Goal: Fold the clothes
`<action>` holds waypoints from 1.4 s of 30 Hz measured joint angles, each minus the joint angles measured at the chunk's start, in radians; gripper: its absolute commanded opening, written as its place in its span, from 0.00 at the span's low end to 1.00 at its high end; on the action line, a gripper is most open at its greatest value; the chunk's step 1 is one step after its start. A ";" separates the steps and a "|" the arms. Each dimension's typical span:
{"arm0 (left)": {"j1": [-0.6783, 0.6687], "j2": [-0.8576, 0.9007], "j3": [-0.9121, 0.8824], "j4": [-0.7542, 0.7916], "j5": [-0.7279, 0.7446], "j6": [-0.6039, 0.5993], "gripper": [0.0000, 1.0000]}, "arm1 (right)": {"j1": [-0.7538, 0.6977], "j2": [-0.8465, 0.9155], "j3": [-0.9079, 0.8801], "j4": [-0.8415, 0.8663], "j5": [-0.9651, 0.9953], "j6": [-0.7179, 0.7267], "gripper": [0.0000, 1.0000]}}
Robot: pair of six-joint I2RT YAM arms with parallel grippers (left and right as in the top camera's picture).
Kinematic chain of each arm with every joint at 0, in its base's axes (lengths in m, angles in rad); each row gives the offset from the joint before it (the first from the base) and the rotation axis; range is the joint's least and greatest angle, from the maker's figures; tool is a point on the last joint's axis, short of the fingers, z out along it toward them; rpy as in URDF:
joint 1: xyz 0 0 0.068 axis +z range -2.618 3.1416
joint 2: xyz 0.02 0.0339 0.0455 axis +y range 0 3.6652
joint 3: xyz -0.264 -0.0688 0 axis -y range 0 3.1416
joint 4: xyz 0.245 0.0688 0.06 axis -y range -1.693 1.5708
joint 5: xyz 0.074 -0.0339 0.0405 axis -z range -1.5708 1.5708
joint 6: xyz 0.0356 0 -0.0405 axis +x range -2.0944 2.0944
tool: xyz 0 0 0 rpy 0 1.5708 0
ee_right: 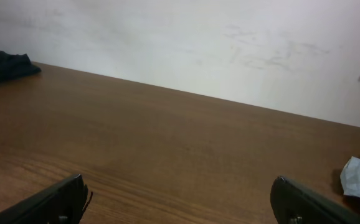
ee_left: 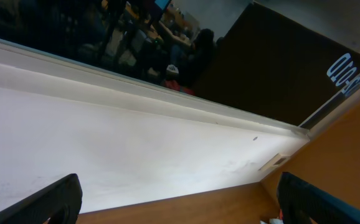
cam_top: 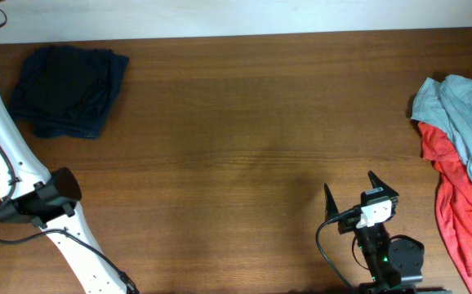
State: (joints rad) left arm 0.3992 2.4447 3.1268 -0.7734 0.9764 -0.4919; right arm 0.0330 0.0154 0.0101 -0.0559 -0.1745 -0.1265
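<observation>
A: What lies on the left?
B: The navy piece (cam_top: 69,90), at the back. It looks folded. The left gripper (ee_left: 179,186) is spread and empty.
A: And on the right?
B: The right gripper (cam_top: 350,184) is also spread, holding nothing. The grey-blue shirt (cam_top: 465,110) and red cloth (cam_top: 456,212) lie heaped at the right edge.
A: Advice?
B: I think: pinch only one layer at a corner, drag it to the bare table (cam_top: 236,139), flatten it, then fold.

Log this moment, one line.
left gripper open, empty; right gripper open, empty; dark navy garment far left; grey-blue garment over red garment, right edge
</observation>
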 measured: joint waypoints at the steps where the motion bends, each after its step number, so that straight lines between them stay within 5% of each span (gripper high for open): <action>1: 0.000 0.000 0.000 0.000 0.000 0.000 0.99 | 0.000 0.000 0.000 0.000 0.000 0.000 0.99; 15: 0.000 0.000 0.000 -0.019 0.000 0.000 0.99 | 0.000 0.000 0.000 0.000 0.000 0.000 0.99; 20: -0.001 -0.025 -0.005 -0.217 -0.003 -0.003 0.99 | 0.000 0.000 0.000 0.000 0.000 0.000 0.99; 25: -0.001 -0.174 -0.059 -0.413 -0.011 -0.004 0.99 | 0.000 0.000 0.000 0.000 0.000 0.000 0.99; 34: -0.002 -0.646 -0.167 -0.417 -0.029 0.023 0.99 | 0.000 0.000 0.000 0.000 0.000 0.000 0.99; 42: -0.056 -0.798 -0.336 -0.433 -0.062 0.047 0.99 | 0.000 0.000 0.000 0.000 0.000 0.000 0.99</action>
State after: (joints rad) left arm 0.3431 1.6466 2.7903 -1.2068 0.9146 -0.4450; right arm 0.0330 0.0158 0.0101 -0.0563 -0.1745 -0.1268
